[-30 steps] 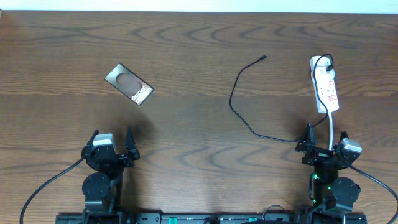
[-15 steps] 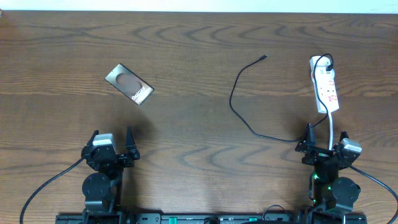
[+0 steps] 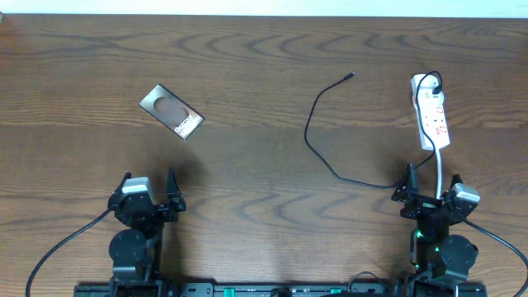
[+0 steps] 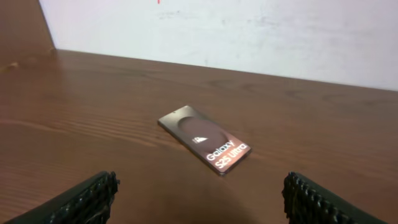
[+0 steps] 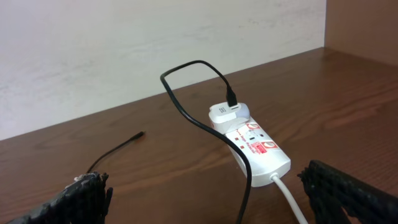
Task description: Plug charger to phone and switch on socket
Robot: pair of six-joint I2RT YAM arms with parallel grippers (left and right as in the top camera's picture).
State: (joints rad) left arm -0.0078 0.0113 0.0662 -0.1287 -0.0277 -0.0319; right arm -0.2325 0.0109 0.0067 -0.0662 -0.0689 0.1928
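The phone (image 3: 172, 111) lies flat at the left of the table, angled; the left wrist view shows it (image 4: 204, 139) ahead with "Galaxy S25 Ultra" lettering. The black charger cable (image 3: 318, 140) curves across the right half, its loose connector tip (image 3: 350, 77) lying free; the other end is plugged into a white adapter on the socket strip (image 3: 431, 115). The right wrist view shows the strip (image 5: 254, 144), the cable (image 5: 186, 112) and the tip (image 5: 140, 134). My left gripper (image 3: 148, 192) is open and empty at the near left. My right gripper (image 3: 431, 183) is open and empty, near the strip's white cord.
The white power cord (image 3: 442, 169) runs from the strip toward my right arm's base. A pale wall (image 4: 249, 31) rises behind the table's far edge. Bare dark wood table (image 3: 247, 181) lies between the two arms.
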